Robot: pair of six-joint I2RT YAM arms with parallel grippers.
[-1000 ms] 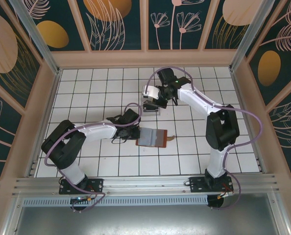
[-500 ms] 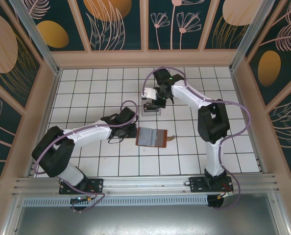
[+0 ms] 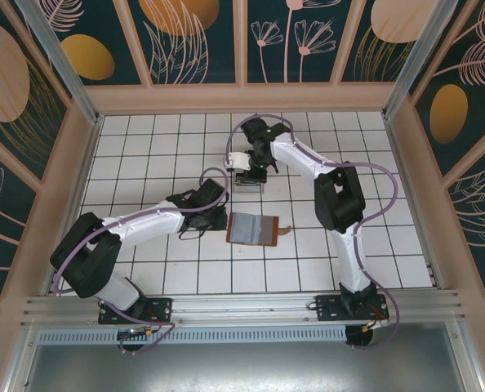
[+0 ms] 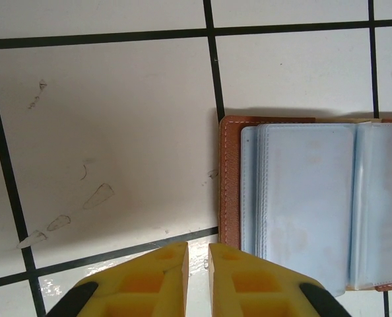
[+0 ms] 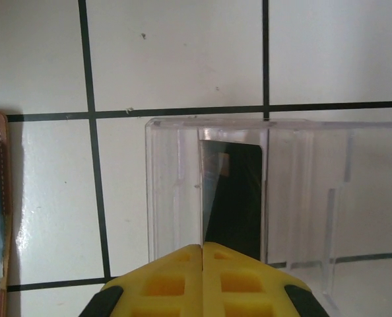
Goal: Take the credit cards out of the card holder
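Open card holder (image 3: 252, 229) at centre of the table (image 3: 136, 147); credit cards (image 5: 232, 191) look light, stiff, slick.
Left gripper (image 4: 196, 254) has jaws slightly open and right gripper (image 5: 202, 257) has jaws closed; best pinch a card's exposed edge, since the sleeves (image 4: 301, 198) flex.

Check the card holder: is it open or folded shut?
Open. The card holder lies spread flat on the table, its pale blue inner sleeves facing up inside the brown leather rim.
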